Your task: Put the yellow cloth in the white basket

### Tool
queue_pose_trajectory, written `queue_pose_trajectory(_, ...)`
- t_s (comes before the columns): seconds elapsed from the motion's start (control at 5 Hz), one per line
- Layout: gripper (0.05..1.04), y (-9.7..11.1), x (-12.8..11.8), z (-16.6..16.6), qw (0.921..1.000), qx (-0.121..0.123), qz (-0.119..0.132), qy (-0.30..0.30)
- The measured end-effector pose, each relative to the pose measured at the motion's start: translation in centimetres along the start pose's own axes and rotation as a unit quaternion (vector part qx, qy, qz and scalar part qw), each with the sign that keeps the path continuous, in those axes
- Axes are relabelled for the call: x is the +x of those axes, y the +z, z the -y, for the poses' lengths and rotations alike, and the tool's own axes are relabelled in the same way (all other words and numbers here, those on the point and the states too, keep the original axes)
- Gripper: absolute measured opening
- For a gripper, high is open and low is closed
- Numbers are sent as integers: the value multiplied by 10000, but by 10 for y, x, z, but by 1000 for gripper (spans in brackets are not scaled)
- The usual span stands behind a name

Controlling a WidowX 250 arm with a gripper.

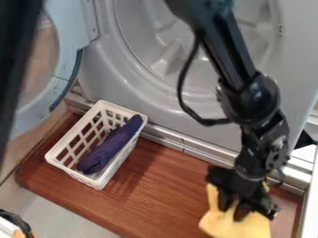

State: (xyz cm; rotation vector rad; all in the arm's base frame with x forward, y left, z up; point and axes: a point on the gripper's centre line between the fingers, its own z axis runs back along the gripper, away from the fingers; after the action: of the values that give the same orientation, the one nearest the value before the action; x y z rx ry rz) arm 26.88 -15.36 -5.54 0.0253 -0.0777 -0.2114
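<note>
Below you, a reddish-brown wood-grained surface stretches from the left of the frame to the lower right, and the white basket stands upright on its left part.

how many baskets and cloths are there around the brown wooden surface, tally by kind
Baskets: 1 (white plastic lattice basket)
Cloths: 2 (soft yellow cloth, rolled dark purple cloth in the basket)
Total: 3

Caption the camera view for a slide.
Robot gripper at the yellow cloth, with a rolled purple cloth in the white basket.
</note>
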Motion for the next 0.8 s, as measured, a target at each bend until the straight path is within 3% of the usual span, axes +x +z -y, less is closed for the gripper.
queue_pose_trajectory(0.2, 124, 28, 1, -8, 9995, -126, 237, -163)
queue_pose_trajectory(0.4, 82, 80, -2, -39, 9982, -210, 539, -141)
queue_pose_trajectory(0.6, 82, 120, -19, -91, 9964, -124, 592, 589)
queue_pose_trajectory(0.8, 82, 129, -36, -138, 9899, -137, 515, 1313)
